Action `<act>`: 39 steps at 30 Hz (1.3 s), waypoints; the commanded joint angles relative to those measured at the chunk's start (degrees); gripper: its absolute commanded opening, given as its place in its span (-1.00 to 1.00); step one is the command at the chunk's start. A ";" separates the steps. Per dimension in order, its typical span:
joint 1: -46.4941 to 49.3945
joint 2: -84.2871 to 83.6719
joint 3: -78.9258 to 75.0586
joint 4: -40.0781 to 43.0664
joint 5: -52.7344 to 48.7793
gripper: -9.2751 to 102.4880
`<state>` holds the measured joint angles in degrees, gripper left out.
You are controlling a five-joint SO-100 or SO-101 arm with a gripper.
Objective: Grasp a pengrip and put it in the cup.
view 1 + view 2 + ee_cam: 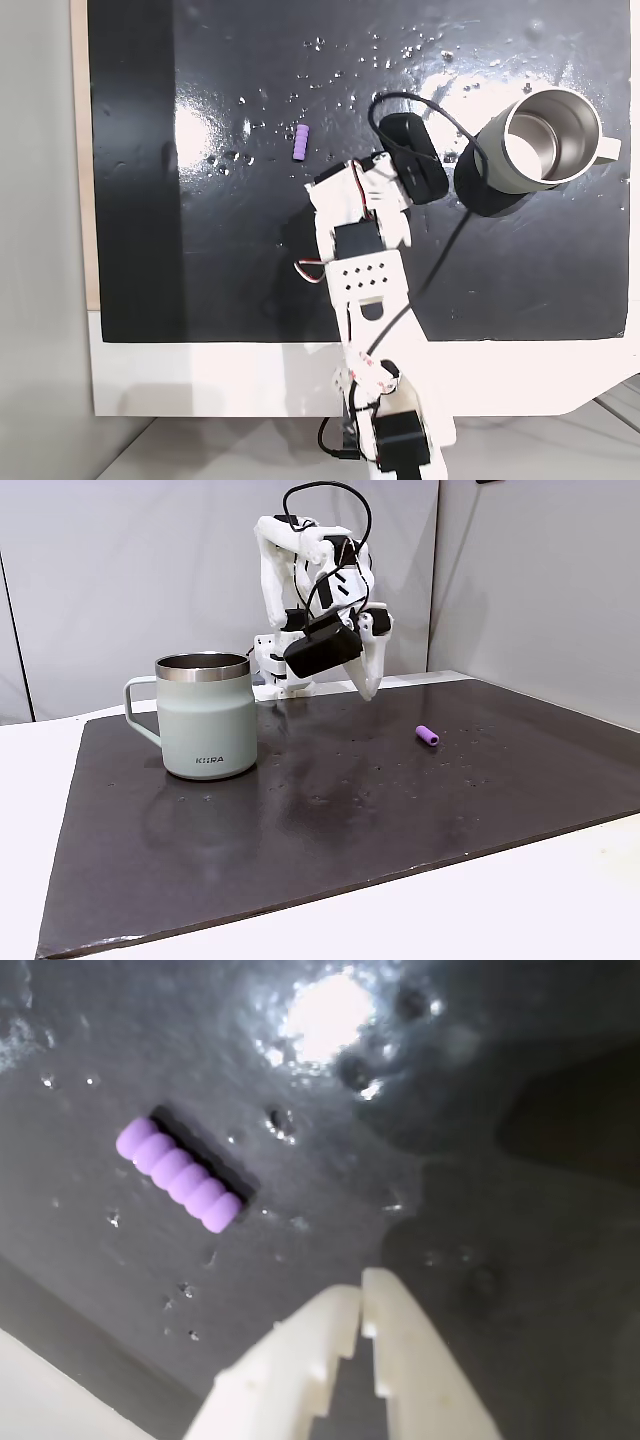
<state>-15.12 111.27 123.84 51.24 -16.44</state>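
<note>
**White arm, black motors**

The arm is showing white printed plastic links with black servo blocks set between them. A flat link is carrying rows of small round holes. Black cable is looping off the top, and thin red wires are peeking out at the joints. The gripper is wearing cream, notched fingers.

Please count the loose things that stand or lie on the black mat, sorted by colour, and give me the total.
Light-purple: 1, the small ribbed rubber pengrip, lying on its side on the black mat.
Grey-green: 1, the metal-lined mug with a pale side handle, standing upright.
Total: 2.
</note>
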 commanded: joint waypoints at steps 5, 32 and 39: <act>0.18 -7.91 -7.21 -5.36 -0.18 -0.83; 0.62 -24.79 -29.44 -5.36 -29.36 -0.38; -2.55 -29.36 -28.48 -5.27 -35.51 -0.34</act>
<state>-16.88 82.00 98.61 46.41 -50.19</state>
